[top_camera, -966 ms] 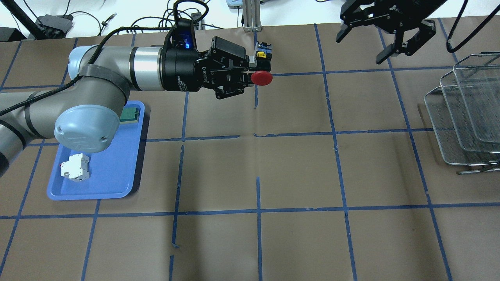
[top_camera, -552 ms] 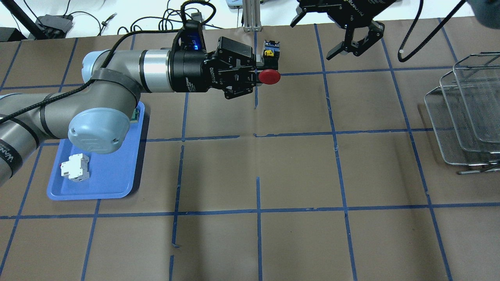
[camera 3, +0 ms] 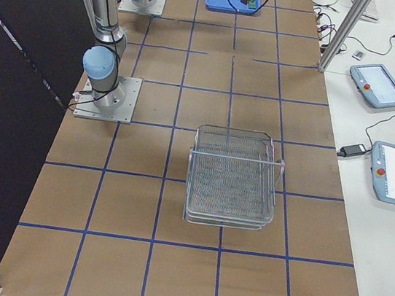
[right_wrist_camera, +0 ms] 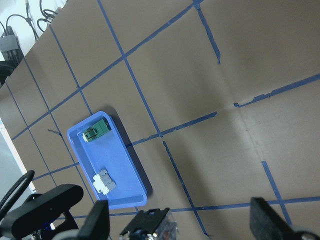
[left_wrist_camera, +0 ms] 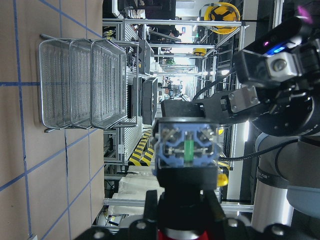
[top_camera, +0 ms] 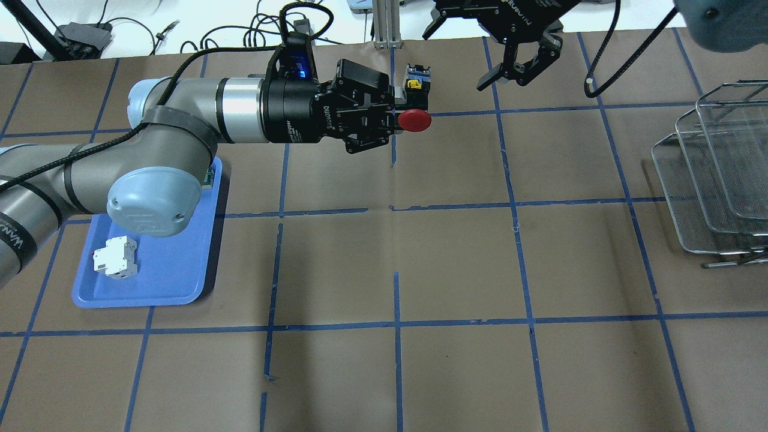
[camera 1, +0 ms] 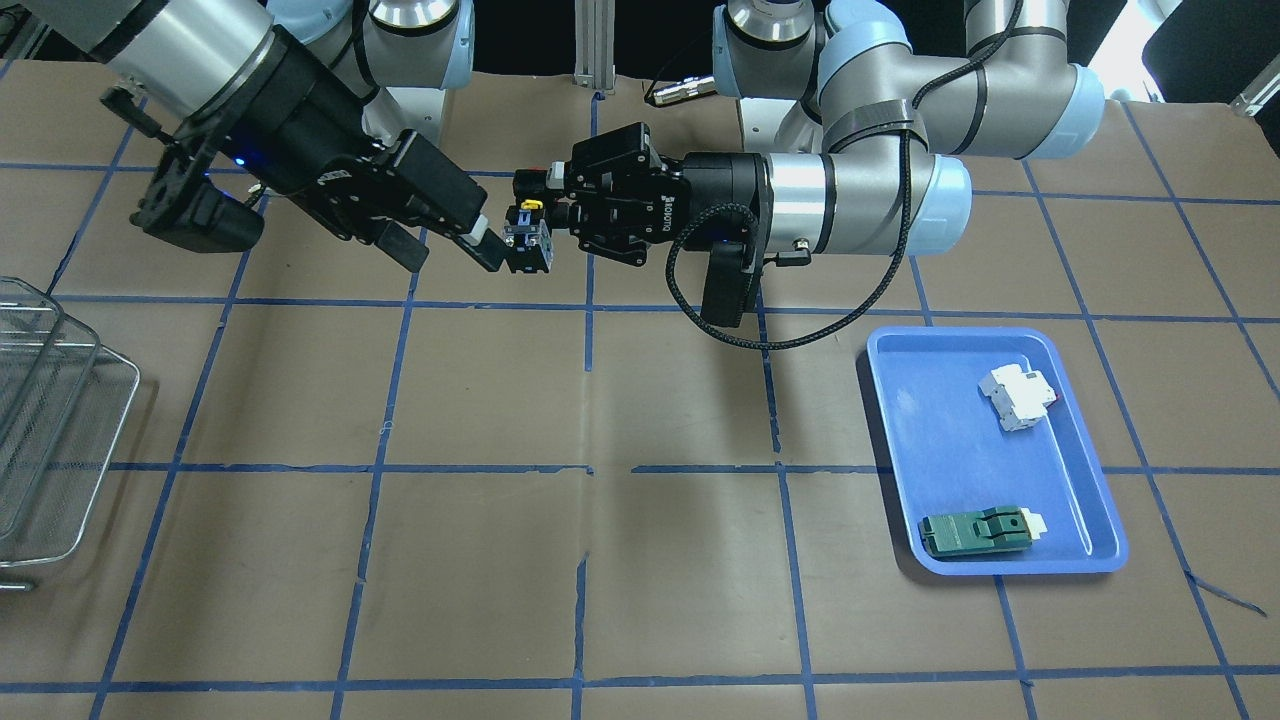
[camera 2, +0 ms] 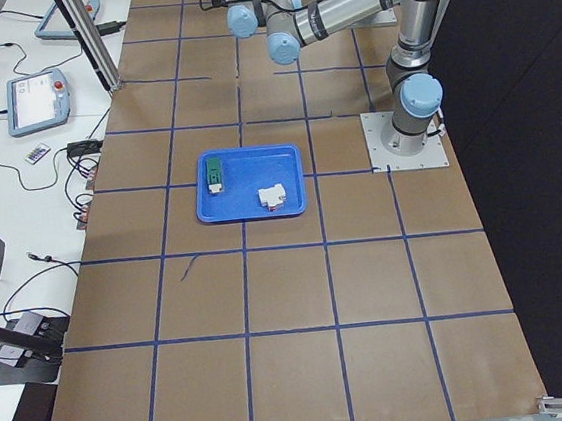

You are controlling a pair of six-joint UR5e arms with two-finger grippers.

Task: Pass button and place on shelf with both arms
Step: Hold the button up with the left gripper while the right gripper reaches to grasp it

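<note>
My left gripper [top_camera: 397,118] is shut on the button [top_camera: 415,120] and holds it level above the far middle of the table. The red cap faces the robot's side and the blue contact block [camera 1: 527,243] faces away. My right gripper [top_camera: 461,54] is open and close to the button at its free end. In the front view one of its fingers [camera 1: 488,250] is right beside the contact block; I cannot tell if they touch. In the right wrist view the block [right_wrist_camera: 150,226] shows low between the open fingers. The wire shelf [top_camera: 717,180] stands at the table's right edge.
A blue tray [top_camera: 174,276] under my left arm's elbow holds a white breaker [top_camera: 115,258] and a flat green part [camera 1: 975,532]. An aluminium post [top_camera: 384,24] stands at the far edge, behind the button. Cables lie beyond the far edge.
My right gripper has swung left from the far right toward the button, still open. My left gripper with the button moved a little right, then stayed still.
</note>
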